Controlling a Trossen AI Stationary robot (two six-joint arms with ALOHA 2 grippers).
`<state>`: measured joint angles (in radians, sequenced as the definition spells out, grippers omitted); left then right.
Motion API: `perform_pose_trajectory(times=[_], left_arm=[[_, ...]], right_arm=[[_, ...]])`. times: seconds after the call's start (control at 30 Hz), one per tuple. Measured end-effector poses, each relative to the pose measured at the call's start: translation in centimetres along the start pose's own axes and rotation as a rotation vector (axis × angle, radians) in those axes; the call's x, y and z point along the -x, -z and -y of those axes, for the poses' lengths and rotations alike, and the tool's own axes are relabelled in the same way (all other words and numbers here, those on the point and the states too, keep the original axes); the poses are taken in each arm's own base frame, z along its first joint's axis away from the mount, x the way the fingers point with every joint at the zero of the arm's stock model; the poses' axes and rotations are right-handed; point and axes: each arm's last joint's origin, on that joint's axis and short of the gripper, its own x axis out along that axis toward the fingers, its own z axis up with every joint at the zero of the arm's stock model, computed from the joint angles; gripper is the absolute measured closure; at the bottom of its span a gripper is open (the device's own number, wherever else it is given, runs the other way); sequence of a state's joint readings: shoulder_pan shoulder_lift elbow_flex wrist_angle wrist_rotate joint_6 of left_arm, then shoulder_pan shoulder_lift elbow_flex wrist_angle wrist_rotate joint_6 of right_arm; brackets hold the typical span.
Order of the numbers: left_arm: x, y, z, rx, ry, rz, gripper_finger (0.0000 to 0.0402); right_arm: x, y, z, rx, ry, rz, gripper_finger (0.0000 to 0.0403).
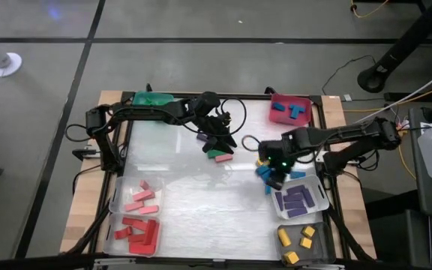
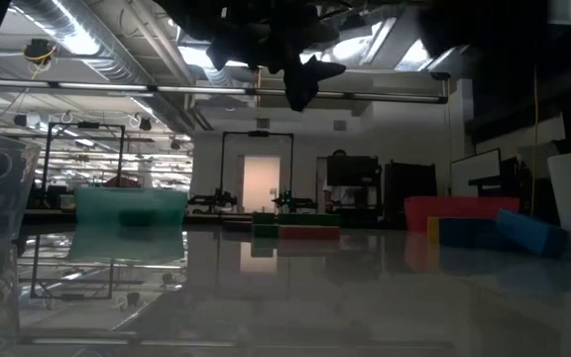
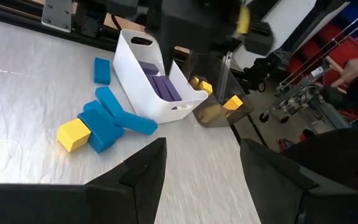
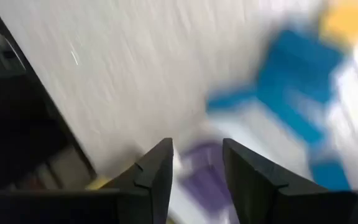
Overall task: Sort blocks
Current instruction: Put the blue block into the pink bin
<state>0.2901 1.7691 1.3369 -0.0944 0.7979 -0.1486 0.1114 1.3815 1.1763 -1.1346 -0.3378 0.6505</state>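
Observation:
My left gripper (image 1: 223, 139) hangs open above the middle of the table's far half, over a purple block (image 1: 201, 137) and a green and a pink block (image 1: 220, 156); nothing is between its fingers (image 3: 151, 165). My right gripper (image 1: 276, 178) points steeply down, open, over the blue blocks (image 1: 265, 172) beside the white bin (image 1: 317, 204) of purple blocks. In its blurred wrist view, the gap at my right gripper (image 4: 196, 149) shows only purple blocks (image 4: 204, 177) farther below. A yellow block (image 3: 73, 135) lies against the blue blocks (image 3: 110, 118).
A red bin (image 1: 291, 100) holding blue blocks stands at the far right, a green bin (image 1: 152, 99) at the far left. Clear bins with pink (image 1: 141, 199) and red blocks (image 1: 137, 234) stand near left. A grey bin (image 1: 298, 244) with yellow blocks is near right.

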Motion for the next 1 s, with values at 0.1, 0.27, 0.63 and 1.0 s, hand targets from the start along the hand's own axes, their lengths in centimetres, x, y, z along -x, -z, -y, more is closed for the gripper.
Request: perform_pose_trajectory(times=[0.1,0.27,0.63,1.0], left_arm=[[0.0,0.0,0.0,0.000,0.000,0.000,0.0208],[0.0,0.0,0.0,0.001,0.000,-0.001,0.0208],[0.0,0.4,-0.1,-0.012,-0.004,-0.027,0.0208],[0.0,0.7,-0.1,-0.044,-0.006,-0.049,0.0208]], right_arm=[[0.3,-1.6,-0.1,-0.023,-0.008,0.171,0.0265],[-0.6,-3.1,1.1,-0.289,0.102,0.229,0.0265],[-5.3,-4.4,2.1,-0.530,0.266,0.016,0.0265],[-6.9,-4.6,2.6,-0.562,0.299,-0.082,0.0265]])
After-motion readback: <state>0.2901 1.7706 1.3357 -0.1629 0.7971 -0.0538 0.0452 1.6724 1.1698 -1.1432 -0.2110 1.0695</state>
